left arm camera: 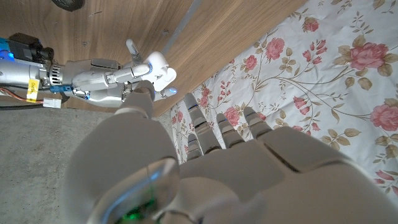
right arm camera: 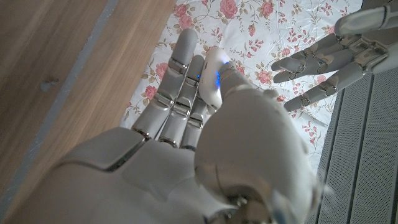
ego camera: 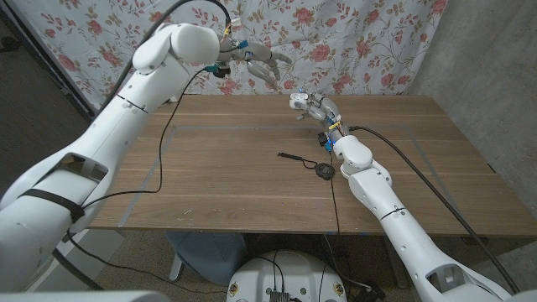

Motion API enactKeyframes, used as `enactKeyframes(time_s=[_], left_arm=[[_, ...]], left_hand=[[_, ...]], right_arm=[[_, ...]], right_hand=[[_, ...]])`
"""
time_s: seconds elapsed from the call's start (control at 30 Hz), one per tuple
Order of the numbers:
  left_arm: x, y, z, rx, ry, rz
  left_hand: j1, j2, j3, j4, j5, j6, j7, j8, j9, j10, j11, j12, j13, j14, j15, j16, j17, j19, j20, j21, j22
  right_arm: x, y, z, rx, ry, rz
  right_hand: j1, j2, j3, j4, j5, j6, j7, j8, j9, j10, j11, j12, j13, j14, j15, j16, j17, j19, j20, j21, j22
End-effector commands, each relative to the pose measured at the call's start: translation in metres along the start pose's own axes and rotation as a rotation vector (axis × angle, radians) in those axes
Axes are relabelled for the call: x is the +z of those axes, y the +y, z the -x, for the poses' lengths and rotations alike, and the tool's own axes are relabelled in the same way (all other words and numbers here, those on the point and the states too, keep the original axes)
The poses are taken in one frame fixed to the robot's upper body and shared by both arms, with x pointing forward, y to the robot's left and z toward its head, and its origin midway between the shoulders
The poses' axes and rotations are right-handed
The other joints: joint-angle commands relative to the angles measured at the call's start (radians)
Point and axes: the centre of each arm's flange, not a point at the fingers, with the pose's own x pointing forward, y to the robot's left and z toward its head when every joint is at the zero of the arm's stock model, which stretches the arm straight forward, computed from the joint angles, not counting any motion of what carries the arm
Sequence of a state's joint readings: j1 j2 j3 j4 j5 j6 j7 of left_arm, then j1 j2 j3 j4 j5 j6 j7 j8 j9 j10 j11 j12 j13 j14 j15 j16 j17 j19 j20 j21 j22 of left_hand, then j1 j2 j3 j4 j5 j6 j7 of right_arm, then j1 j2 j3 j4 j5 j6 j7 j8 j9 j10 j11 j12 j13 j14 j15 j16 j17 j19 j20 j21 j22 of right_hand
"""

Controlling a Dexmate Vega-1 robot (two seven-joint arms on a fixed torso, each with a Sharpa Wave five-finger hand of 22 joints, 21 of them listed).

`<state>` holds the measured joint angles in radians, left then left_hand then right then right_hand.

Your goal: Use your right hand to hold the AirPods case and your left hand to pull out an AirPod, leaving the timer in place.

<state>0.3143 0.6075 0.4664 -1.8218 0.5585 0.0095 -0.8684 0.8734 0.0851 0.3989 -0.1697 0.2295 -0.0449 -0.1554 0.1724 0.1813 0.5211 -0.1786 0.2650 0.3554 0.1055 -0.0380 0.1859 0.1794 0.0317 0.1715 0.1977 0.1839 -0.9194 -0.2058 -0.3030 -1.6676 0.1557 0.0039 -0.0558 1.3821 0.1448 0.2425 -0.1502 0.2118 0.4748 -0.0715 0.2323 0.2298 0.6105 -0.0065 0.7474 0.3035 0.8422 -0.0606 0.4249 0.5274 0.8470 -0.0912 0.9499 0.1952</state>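
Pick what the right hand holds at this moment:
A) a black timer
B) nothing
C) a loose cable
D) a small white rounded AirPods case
D: the right hand grips the small white rounded AirPods case at the table's far edge, while the left hand hovers with fingers spread, holding nothing.

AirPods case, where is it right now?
In the head view the case sits in the right hand at the table's far edge, right of the raised left hand.

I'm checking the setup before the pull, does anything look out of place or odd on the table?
Nothing looks spilled or damaged. The right hand holds the white AirPods case at the far edge of the table, the left hand hovers open above it, and a small black item with a strap lies beside the right arm.
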Motion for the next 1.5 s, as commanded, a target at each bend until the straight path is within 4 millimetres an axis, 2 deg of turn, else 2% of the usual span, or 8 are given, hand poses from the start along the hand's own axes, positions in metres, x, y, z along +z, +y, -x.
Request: enactKeyframes(time_s=[0.03,0.73,1.5], left_arm=[[-0.004,0.003,-0.011,-0.053,-0.042,-0.021],[0.000,0.000,-0.020,-0.092,-0.052,-0.099],[0.007,-0.009,-0.027,-0.133,-0.085,-0.077]], left_hand=[[0.005,-0.010,0.010,0.000,0.005,-0.008,-0.004,0.005,0.002,-0.007,-0.006,-0.007,0.004,-0.004,0.001,-0.002,0.003,-0.005,-0.002,0.001,0.001],[0.043,0.009,0.036,-0.006,0.013,-0.005,-0.004,0.016,0.002,0.007,-0.017,-0.007,0.007,-0.003,-0.007,0.006,0.002,0.000,-0.004,0.006,0.001],[0.050,0.004,0.038,-0.002,0.013,-0.003,-0.005,0.020,0.002,0.020,-0.023,-0.007,0.010,0.002,-0.012,0.010,0.000,0.003,-0.007,0.007,0.001]], right_arm=[[0.003,0.000,-0.004,0.020,-0.012,-0.001],[0.018,0.007,-0.011,0.140,-0.033,0.076],[0.024,0.009,-0.010,0.166,-0.047,0.077]], right_hand=[[0.009,0.001,-0.004,-0.001,0.004,0.002,0.000,-0.004,0.004,0.145,-0.138,0.004,0.047,0.051,-0.176,-0.001,0.005,-0.033,-0.114,0.010,0.002],[0.011,0.000,-0.005,-0.002,0.005,-0.004,0.001,-0.009,0.004,0.146,-0.133,0.000,0.050,0.051,-0.175,-0.004,0.008,-0.043,-0.114,0.027,0.000],[0.012,0.000,-0.006,-0.001,0.006,-0.006,0.000,-0.012,0.003,0.149,-0.134,-0.006,0.051,0.050,-0.175,-0.007,0.011,-0.054,-0.113,0.043,-0.002]])
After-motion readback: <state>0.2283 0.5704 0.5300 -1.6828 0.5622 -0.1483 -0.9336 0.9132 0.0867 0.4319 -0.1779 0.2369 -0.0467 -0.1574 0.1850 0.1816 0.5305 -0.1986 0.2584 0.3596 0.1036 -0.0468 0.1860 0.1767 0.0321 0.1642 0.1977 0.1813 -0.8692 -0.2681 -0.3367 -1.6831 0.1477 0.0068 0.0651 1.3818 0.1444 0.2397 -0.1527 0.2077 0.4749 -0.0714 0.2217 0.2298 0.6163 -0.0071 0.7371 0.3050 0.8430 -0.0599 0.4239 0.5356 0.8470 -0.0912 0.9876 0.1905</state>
